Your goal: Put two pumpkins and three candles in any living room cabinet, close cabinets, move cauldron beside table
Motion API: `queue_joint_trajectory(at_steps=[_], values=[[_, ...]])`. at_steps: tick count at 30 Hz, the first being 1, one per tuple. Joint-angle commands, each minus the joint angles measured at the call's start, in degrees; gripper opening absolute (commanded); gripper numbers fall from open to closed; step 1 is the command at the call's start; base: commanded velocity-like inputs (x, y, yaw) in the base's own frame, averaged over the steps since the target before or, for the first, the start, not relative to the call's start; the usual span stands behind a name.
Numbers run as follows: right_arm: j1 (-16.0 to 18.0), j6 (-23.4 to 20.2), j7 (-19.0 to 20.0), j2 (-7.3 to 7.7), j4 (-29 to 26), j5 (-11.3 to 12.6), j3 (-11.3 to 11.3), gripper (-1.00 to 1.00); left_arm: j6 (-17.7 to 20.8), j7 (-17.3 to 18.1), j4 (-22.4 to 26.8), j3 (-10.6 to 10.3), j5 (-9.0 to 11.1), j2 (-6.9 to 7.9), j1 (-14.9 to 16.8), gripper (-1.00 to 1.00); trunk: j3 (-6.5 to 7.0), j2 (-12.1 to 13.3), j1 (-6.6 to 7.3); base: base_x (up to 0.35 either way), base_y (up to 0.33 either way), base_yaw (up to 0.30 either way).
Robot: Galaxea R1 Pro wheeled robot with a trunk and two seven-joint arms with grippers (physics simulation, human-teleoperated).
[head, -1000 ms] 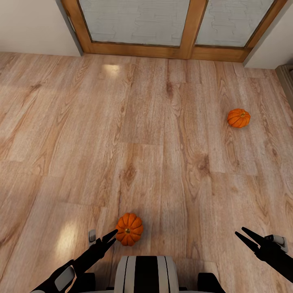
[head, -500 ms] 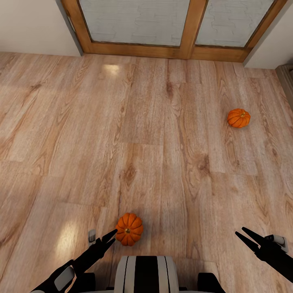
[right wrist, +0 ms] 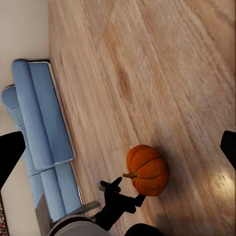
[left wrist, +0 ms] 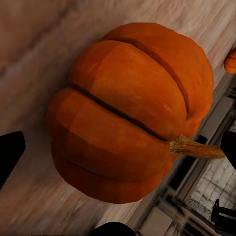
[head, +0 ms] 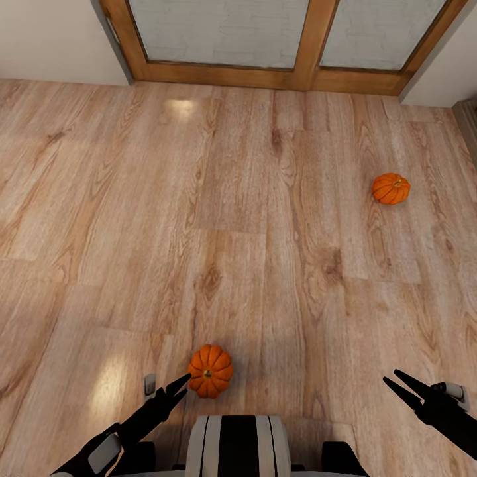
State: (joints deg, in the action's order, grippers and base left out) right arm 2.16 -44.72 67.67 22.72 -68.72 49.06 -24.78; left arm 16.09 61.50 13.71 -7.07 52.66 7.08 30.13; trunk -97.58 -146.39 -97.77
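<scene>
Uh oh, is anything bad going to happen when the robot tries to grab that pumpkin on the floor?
Maybe. The near pumpkin is round and sits loose on the smooth wood floor, so the left gripper, right beside it, might nudge it and make it roll away. Its ribbed, curved sides may also slip out from between the open fingers. The far pumpkin lies well beyond the right gripper, so the robot probably has to drive closer first.

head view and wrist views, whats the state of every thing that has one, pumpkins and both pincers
near round orange ribbed pumpkin: on the wood plank floor, upright, not gripped
far, flatter orange ribbed pumpkin: on the floor, upright, untouched
black left pincer: open, fingertips right beside the near pumpkin, holding nothing
black right pincer: open, empty, apart from both pumpkins
</scene>
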Motion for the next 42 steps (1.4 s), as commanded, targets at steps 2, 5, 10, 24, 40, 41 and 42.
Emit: queue_joint_trajectory(at_steps=[2,5,10,24,40,41,42], values=[[-0.01,-0.37,0.01,0.03,0.00,0.25,0.00,1.00,0.52,0.12,0.00,-0.41,0.60,0.04,0.02,1.00,-0.03,-0.01,0.01,0.000,0.000,0.000],[-0.01,-0.37,0.01,0.02,0.04,0.25,0.00,1.00,0.52,0.12,0.00,-0.41,0.60,0.01,0.02,1.00,-0.03,-0.01,0.01,0.000,0.000,0.000],[0.00,-0.37,0.01,0.04,0.01,0.25,0.00,1.00,0.52,0.05,0.00,-0.41,0.55,-0.09,0.02,1.00,-0.91,-0.06,-0.09,0.000,0.000,0.000],[-0.05,-0.20,0.01,0.05,0.00,0.25,0.00,1.00,0.44,0.07,0.11,-0.42,0.20,-0.12,0.02,1.00,-0.91,-0.06,-0.09,0.029,-0.002,0.000],[-0.05,-0.19,0.09,0.05,0.00,0.25,0.00,1.00,0.50,-1.06,0.02,-0.43,0.09,-0.30,0.03,1.00,-0.91,-0.06,-0.09,0.037,-0.016,0.000],[-0.05,-0.19,0.09,0.05,0.00,0.25,0.00,1.00,0.51,-1.57,0.04,-0.42,0.12,-0.31,0.03,1.00,-0.91,-0.06,-0.09,0.007,-0.004,0.000],[-0.05,-0.19,0.09,0.05,0.00,0.25,0.00,1.00,0.51,-1.76,0.05,-0.42,0.11,-0.31,0.02,1.00,-0.91,-0.06,-0.09,0.005,-0.003,0.000]])
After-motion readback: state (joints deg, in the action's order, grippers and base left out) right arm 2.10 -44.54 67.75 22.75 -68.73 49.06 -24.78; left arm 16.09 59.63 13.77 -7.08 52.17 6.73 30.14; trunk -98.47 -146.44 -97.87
